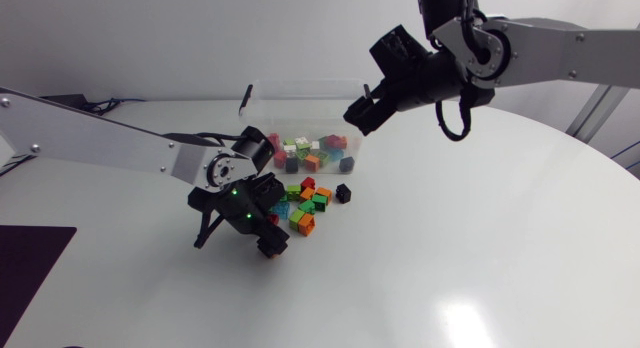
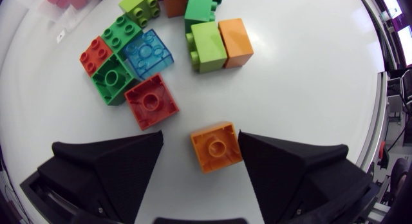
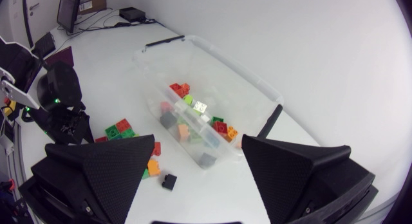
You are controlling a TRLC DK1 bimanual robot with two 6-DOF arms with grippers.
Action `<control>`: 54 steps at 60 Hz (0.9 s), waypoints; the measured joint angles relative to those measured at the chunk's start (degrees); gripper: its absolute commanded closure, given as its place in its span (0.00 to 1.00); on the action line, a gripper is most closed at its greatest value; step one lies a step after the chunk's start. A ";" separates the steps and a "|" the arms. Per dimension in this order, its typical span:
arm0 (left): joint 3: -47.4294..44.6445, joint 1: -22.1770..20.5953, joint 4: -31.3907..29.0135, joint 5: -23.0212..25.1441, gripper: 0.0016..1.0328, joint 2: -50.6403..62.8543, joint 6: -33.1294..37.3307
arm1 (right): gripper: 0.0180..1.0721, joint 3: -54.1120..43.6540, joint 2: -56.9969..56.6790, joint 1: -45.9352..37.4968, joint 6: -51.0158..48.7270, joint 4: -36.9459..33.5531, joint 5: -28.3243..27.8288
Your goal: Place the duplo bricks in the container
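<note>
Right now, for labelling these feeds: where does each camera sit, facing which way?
Head view: above the table, looking down on left arm, right arm, container and brick pile.
Left wrist view: on the left arm, facing down; left gripper open, orange brick between its fingers.
Right wrist view: on the raised right arm, looking down past right gripper at the container.
Shared: all three show the brick pile.

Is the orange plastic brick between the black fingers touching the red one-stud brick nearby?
Apart. The left wrist view shows a strip of bare white table between the orange plastic brick and the red one-stud brick.
</note>
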 measured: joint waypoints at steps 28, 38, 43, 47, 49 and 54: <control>0.81 -1.25 -4.17 -0.24 0.75 0.20 -1.36 | 0.10 -11.91 -1.14 1.79 2.67 1.51 4.04; 1.95 -1.27 -8.35 -0.17 0.78 -1.81 -1.36 | 0.12 -11.85 3.93 3.10 4.02 1.70 5.99; 2.64 -1.29 -9.90 -0.15 0.78 -4.00 -1.36 | 0.14 -11.13 7.28 3.58 4.28 1.55 6.86; 3.43 -1.31 -10.71 0.11 0.78 -5.81 -1.36 | 0.14 -9.94 9.97 3.69 4.87 1.38 7.13; 3.80 -1.29 -10.97 0.26 0.78 -6.56 -1.36 | 0.14 -9.20 11.15 3.80 5.14 1.22 7.28; 4.72 -1.31 -11.58 0.31 0.78 -8.13 -1.33 | 0.14 -6.78 14.01 3.89 5.84 0.33 7.34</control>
